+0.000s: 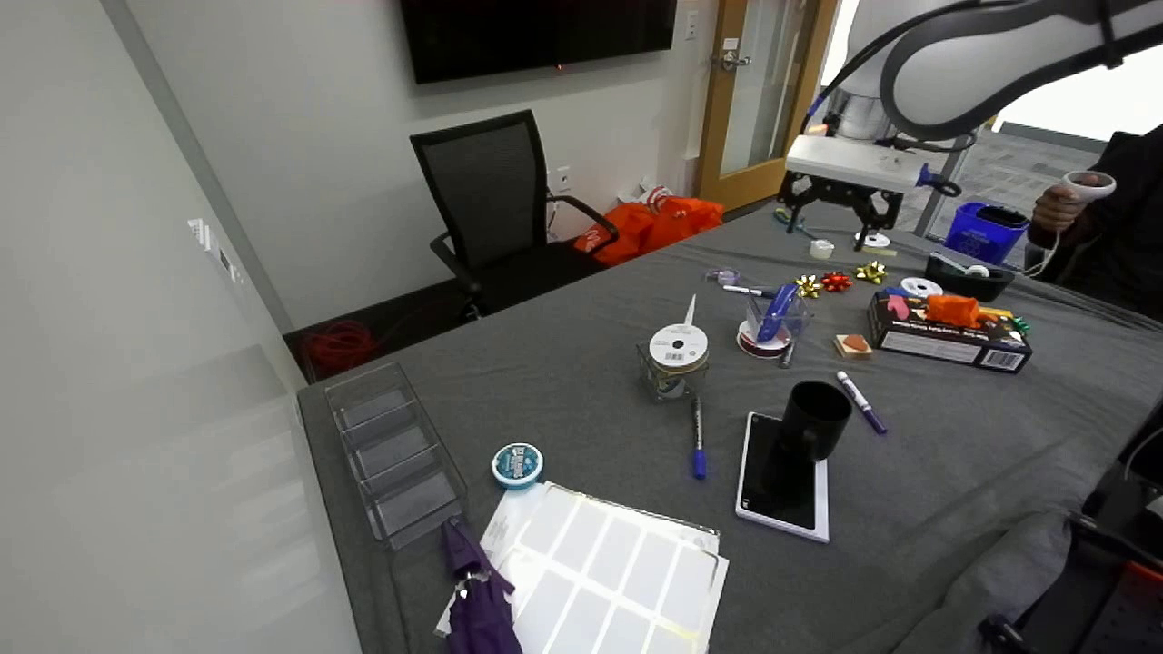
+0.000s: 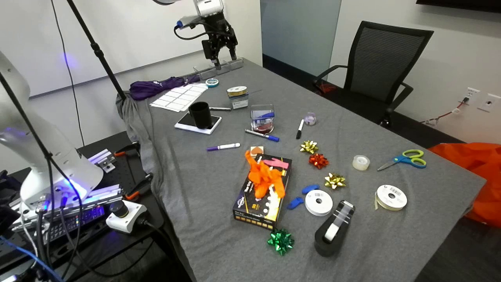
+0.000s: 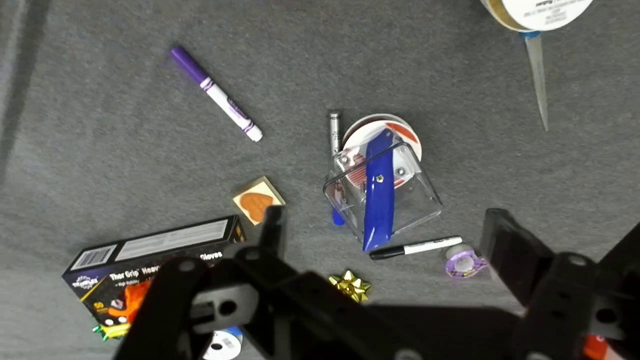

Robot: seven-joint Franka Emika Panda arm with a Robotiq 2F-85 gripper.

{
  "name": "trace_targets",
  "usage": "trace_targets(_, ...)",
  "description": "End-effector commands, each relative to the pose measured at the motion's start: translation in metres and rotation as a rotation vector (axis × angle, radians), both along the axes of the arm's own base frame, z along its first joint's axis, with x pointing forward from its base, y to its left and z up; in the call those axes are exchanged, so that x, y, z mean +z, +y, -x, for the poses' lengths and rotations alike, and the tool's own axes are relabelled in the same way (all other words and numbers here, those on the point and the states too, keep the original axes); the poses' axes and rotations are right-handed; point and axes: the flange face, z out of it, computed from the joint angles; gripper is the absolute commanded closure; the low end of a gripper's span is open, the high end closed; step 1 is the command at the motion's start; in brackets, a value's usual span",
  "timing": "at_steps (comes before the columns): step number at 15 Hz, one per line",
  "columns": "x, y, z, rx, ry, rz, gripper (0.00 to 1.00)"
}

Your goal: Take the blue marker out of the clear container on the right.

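Observation:
The clear container sits mid-table; it also shows in both exterior views. A long blue object, looking like a utility knife, leans in it and pokes past its rim. A red-and-white spool overlaps its base; whether inside or under, I cannot tell. A silver marker with a blue cap lies on the table beside the container, partly seen through its wall; it also shows in an exterior view. My gripper is open and empty, high above the table in both exterior views.
A second clear box with spools stands nearby, a blue-capped marker beside it. A black cup stands on a tablet. A glove box, purple marker, black-capped marker and bows lie around.

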Motion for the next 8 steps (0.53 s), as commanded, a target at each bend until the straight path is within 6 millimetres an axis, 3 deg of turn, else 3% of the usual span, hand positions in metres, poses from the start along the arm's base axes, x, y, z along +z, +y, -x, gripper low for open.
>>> trace_targets(1, -0.019, 0.004, -0.033, -0.088, 0.026, -0.082, 0.00)
trace_targets(8, -0.038, -0.010, -0.072, -0.175, -0.018, -0.078, 0.00)
